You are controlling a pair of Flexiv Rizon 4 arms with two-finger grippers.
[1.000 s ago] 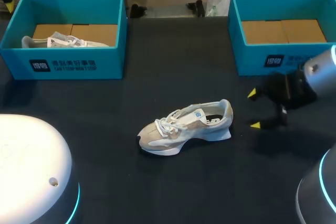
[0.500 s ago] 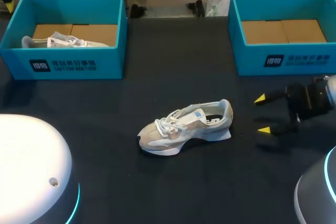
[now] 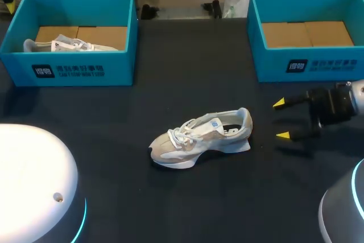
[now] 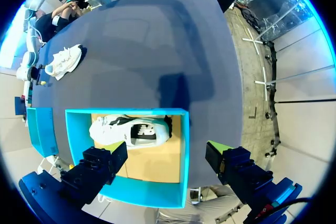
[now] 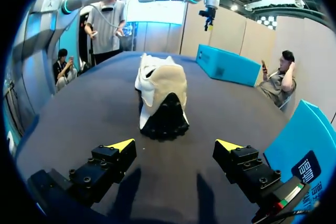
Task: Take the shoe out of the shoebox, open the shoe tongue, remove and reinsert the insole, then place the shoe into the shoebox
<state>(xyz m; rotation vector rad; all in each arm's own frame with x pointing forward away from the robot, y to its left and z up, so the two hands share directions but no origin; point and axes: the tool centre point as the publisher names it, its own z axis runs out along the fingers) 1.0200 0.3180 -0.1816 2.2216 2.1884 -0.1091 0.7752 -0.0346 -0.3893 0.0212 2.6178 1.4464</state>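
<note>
The tabletop (image 3: 187, 55) carries the upper-left box (image 3: 74, 69), where a second shoe (image 3: 62, 45) is kept, and the upper-right box (image 3: 307, 64). The shoe (image 3: 200, 136) is laid at centre, heel toward the right hand (image 3: 281, 119), which is held spread and low, probably for a heel grasp. The left hand (image 4: 167, 151) is held spread above the upper-left box.

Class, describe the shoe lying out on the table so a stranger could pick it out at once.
On the dark table, a left shoebox and a right shoebox, both teal, stand at the far corners. Nearer than both, mid-table, lies a beige and white shoe, heel toward the right gripper. Unlike the other shoe, inside the left shoebox, it rests on bare tabletop.
</note>
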